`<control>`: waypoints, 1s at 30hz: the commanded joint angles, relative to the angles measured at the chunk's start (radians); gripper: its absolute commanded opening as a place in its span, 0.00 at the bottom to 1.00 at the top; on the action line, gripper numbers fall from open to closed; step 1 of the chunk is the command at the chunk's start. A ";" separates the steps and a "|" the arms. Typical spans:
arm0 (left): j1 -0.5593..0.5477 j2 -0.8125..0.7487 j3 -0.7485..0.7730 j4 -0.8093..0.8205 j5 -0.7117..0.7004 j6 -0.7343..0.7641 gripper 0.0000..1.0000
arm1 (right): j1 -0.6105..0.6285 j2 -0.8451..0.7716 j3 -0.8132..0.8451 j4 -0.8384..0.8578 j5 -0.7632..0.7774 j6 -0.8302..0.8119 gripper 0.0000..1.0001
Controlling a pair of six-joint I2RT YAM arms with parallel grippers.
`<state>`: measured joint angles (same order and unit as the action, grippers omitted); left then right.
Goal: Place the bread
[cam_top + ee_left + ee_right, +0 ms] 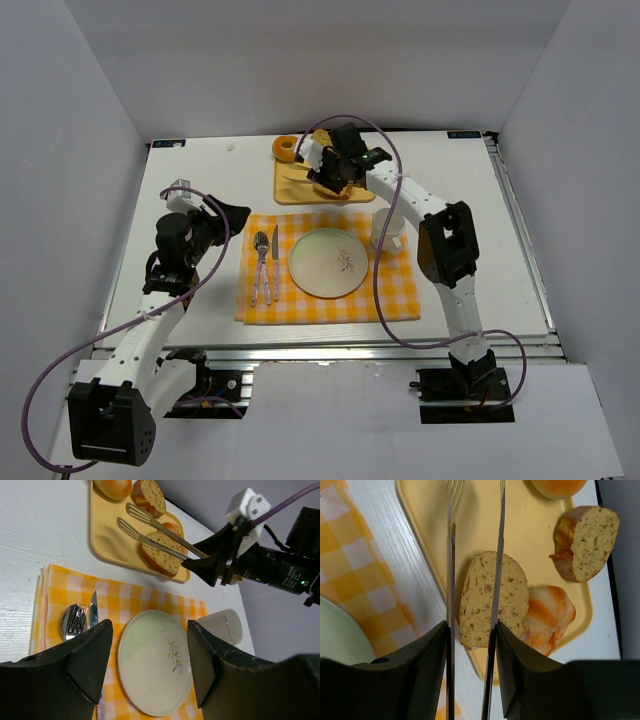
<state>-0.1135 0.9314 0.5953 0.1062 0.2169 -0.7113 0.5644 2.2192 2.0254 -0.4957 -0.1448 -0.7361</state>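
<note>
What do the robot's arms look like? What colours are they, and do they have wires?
Both arms are white tubes with chunky black joints. The left gripper and right gripper each have two thick black fingers. A purple cable loops off each arm. The right wrist carries a small white box and a tiny green light.

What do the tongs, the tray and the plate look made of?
Tongs: likely polished steel; the arms are thin and grey and reflect light.
Tray: probably matte yellow plastic, with a smooth moulded rim.
Plate: looks like glazed ceramic, glossy with a painted sprig, though melamine is possible.
</note>
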 commanded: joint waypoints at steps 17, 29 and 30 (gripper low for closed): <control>-0.003 -0.011 0.008 -0.023 -0.019 0.022 0.71 | 0.057 0.063 0.006 0.301 0.206 -0.163 0.47; -0.002 -0.014 0.003 -0.023 -0.024 0.021 0.71 | 0.058 0.109 0.010 0.333 0.218 -0.178 0.49; -0.003 -0.014 0.003 -0.022 -0.024 0.021 0.71 | 0.060 0.114 0.010 0.338 0.218 -0.177 0.49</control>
<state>-0.1135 0.9276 0.5953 0.0818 0.1986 -0.7013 0.6205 2.3184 2.0247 -0.2340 0.0582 -0.9020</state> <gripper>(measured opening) 0.706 0.493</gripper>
